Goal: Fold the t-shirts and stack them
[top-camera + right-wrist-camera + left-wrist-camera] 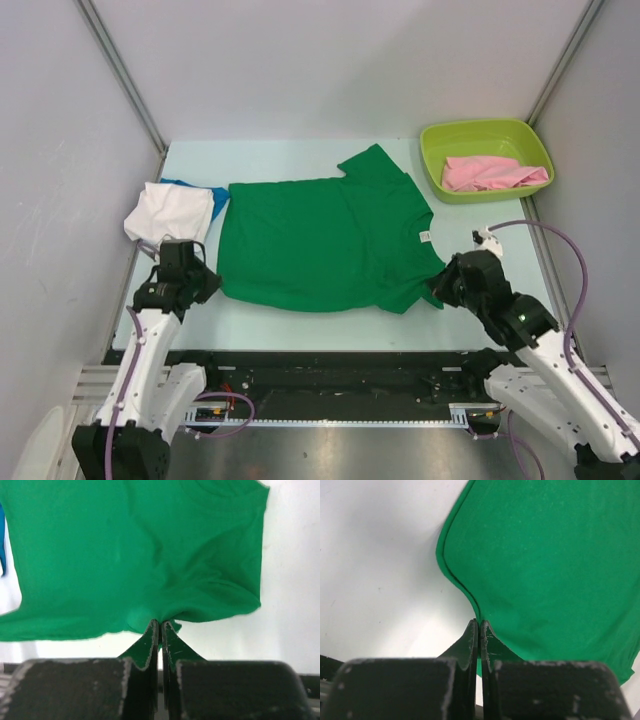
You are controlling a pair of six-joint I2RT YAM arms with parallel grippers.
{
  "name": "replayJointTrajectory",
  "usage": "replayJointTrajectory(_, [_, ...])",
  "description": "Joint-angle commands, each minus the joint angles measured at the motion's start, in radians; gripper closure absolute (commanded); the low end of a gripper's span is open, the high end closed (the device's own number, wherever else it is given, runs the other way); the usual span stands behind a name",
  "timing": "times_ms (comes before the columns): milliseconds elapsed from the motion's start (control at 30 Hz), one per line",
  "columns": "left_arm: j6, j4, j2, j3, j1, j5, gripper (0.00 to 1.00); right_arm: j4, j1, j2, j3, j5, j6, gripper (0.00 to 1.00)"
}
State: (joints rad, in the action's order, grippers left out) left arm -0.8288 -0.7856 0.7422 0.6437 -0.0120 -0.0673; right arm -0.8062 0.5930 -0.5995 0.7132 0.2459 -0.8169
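Judging from how the cloth lay, the task was taken to be roughly half done. A white t-shirt (170, 212) was seen folded on top of a blue t-shirt (215, 195) at the far left of the table (300, 320), forming what looked like the stack (only a strip of blue showed, so its fold could not be checked). The green t-shirt (320, 245) was spread flat and unfolded in the middle of the table, collar towards the right. A pink t-shirt (490, 175) was left crumpled in the lime tub (440, 140) at the far right corner. The left gripper (479, 625) was closed on the green shirt's near left hem corner. The right gripper (160, 625) was pinched shut on its near sleeve, where the cloth was puckered. Four shirts were counted, one of each colour, along with one tub and two grippers. Two shirts were judged left to be folded and stacked
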Motion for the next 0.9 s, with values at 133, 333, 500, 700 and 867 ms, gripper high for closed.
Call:
replayJointTrajectory(133, [0.019, 0.158, 0.134, 0.07, 0.043, -0.015, 0.99, 0.311, -0.286, -0.212, 0.054, -0.381, 0.206, 1.0])
replayJointTrajectory(333, [0.02, 0.218, 0.243, 0.08, 0.066, -0.011, 0.99, 0.409, -0.331, -0.351, 0.092, -0.462, 0.257, 1.0])
replayJointTrajectory(500, [0.007, 0.266, 0.342, 0.099, 0.072, 0.012, 1.0, 0.481, -0.337, -0.436, 0.112, -0.502, 0.259, 1.0])
replayJointTrajectory(700, [0.007, 0.31, 0.465, 0.152, 0.072, 0.027, 1.0, 0.509, -0.363, -0.5, 0.164, -0.497, 0.271, 1.0])
replayJointTrajectory(867, [0.008, 0.319, 0.505, 0.183, 0.072, 0.043, 1.0, 0.501, -0.409, -0.502, 0.195, -0.507, 0.282, 1.0])
